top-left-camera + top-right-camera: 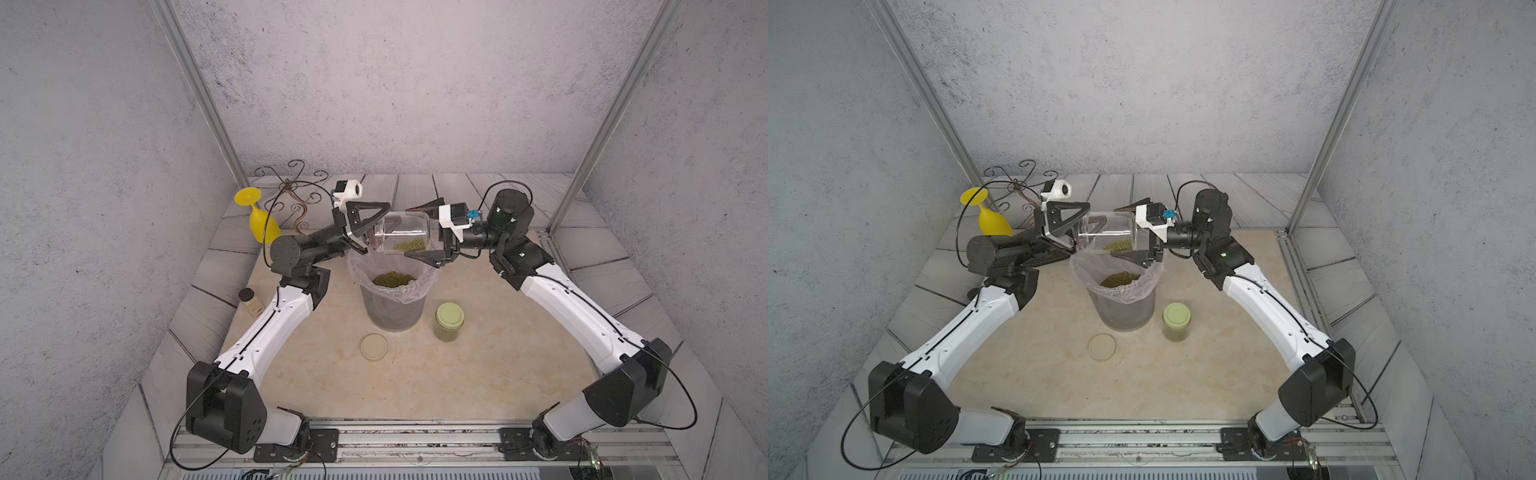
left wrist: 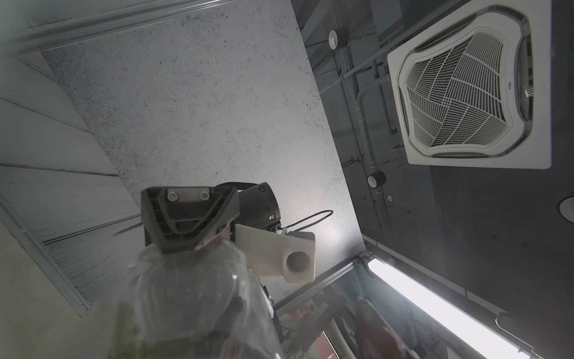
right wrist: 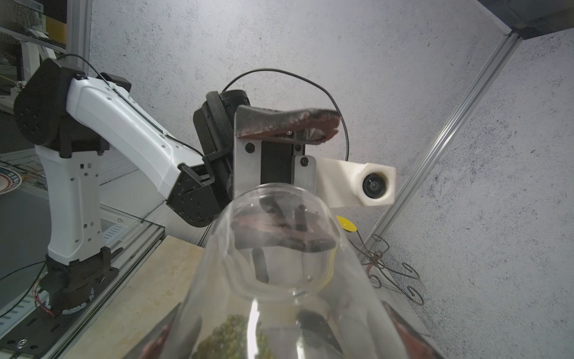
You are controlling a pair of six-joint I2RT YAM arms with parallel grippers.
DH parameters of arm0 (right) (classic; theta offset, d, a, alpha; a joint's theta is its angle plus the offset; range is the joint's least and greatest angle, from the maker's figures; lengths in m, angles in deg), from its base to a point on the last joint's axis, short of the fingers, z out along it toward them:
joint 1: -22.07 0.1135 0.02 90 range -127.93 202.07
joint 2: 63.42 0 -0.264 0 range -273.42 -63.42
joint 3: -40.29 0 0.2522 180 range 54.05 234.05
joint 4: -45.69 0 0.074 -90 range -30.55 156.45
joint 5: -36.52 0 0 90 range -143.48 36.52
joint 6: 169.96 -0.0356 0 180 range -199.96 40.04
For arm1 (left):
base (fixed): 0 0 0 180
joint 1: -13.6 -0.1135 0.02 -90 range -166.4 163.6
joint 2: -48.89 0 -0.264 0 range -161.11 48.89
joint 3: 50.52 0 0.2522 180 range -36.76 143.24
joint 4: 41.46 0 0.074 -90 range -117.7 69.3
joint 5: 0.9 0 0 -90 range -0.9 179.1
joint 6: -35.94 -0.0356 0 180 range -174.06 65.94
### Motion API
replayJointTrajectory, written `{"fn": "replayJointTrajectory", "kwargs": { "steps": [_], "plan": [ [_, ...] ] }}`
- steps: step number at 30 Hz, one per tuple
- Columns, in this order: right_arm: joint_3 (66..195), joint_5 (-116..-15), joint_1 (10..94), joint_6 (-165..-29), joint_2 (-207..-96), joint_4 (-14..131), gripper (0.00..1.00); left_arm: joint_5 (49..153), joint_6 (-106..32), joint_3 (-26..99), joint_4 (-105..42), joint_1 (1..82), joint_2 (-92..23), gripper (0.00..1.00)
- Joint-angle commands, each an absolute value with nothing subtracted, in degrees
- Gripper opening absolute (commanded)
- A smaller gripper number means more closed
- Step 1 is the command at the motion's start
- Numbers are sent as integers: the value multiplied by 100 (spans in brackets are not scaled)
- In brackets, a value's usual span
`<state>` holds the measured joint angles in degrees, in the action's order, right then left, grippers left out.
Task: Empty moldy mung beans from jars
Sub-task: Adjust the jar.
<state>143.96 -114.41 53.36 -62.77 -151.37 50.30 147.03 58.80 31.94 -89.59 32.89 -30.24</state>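
Around: beige lid [image 1: 374, 347], green-lidded jar [image 1: 449, 322] near lined bin [image 1: 392, 309].
Open jar [image 1: 401, 230]: sideways over bin, mung beans [image 1: 410, 244] inside.
Right gripper [image 1: 415, 232]: clamped on its base.
Left gripper [image 1: 375, 227]: jaws apart at mouth.

Above the grey bin [image 1: 392, 309], the open jar [image 1: 401, 232] has its base in view between the right gripper's fingers. The mung beans [image 3: 236, 337] in that jar are blurred and cut off by the right wrist view's edge. Left of the bin, the small bottle [image 1: 248, 301] is half covered by the left arm [image 1: 270, 328]. Whether the left gripper [image 1: 376, 228] touches the jar's mouth cannot be told.
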Motion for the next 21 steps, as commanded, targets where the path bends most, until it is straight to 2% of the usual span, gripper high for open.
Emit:
{"fn": "replayJointTrajectory", "kwargs": {
  "steps": [1, 5, 7, 13, 21],
  "plan": [
    [14423, -11378, 5339, -6425, -15247, 4794, 62, 14921, 4862, 3091, -7995, 3186, -2686, 66],
    [14398, -11379, 5307, -6487, -15272, 4780, 62, 15067, 3408, 3277, -6089, 3066, -2309, 69],
    [14398, -11387, 5300, -6493, -15285, 4785, 62, 15092, 3069, 3399, -5623, 3057, -2253, 69],
    [14379, -11364, 5275, -6537, -15331, 4764, 61, 15163, 3118, 3301, -5545, 2915, -2327, 71],
    [14256, -11295, 5089, -6562, -15303, 4873, 61, 15233, 2405, 3070, -4828, 2374, -2222, 80]
  ]
}}
